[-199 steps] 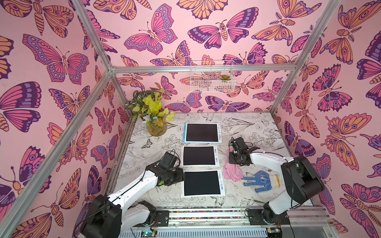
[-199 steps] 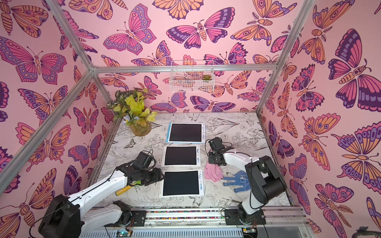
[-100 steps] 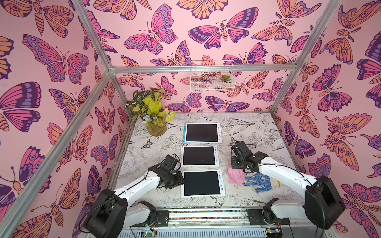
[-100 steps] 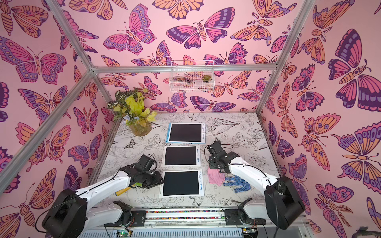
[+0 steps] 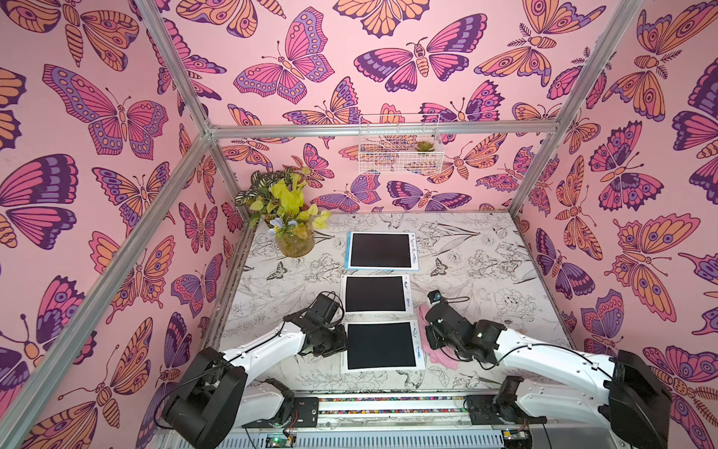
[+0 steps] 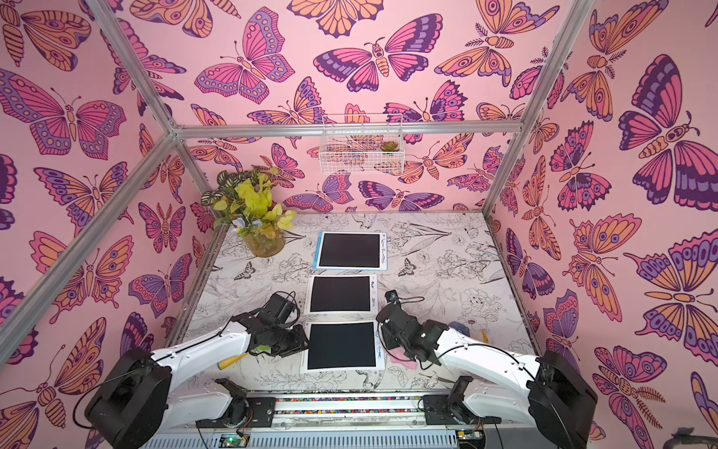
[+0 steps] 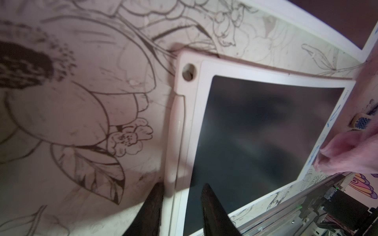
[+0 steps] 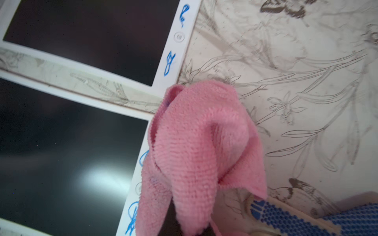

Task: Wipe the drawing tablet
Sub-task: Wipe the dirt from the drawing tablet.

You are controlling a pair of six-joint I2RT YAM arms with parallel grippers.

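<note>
Tablet [image 7: 255, 143] edge between jaws; only left wrist shows.

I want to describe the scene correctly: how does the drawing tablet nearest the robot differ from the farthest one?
The nearest tablet has an all-white frame; the farthest tablet shows a light-blue edge. The pink cloth overlaps the nearest tablet's right border and the left gripper straddles its left edge; the farthest tablet lies untouched. Both have dark, blank screens.

Potted plant [image 5: 289, 212] (far corner), wire basket [image 5: 388, 163] on wall.
</note>
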